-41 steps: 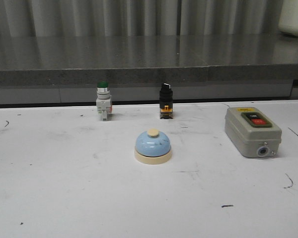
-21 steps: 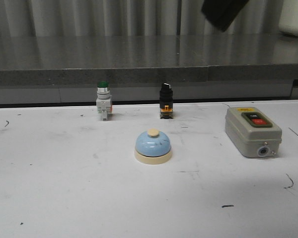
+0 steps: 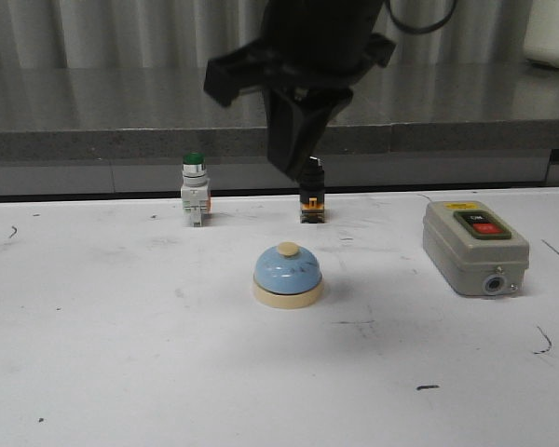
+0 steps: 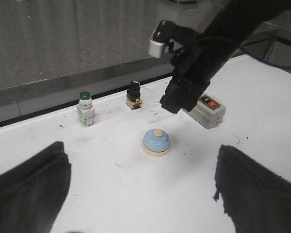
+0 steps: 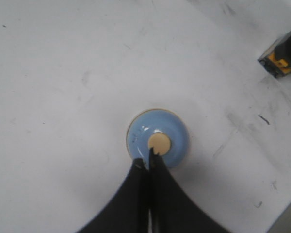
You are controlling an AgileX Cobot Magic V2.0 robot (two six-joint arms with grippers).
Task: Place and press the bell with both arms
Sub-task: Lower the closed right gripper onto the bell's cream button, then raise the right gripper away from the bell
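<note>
Blue-domed, the bell [image 3: 287, 276] sits on the table [image 3: 121, 372] near its middle, well apart from the grey switch box [image 3: 472, 247]. Above it hangs the right gripper [image 3: 293, 168], fingers pressed together, empty, roughly over the cream knob [image 5: 159, 142]. The left gripper [image 4: 136, 194] is spread wide, holding nothing. A descent off-centre could glance off the dome and skid the bell.
</note>
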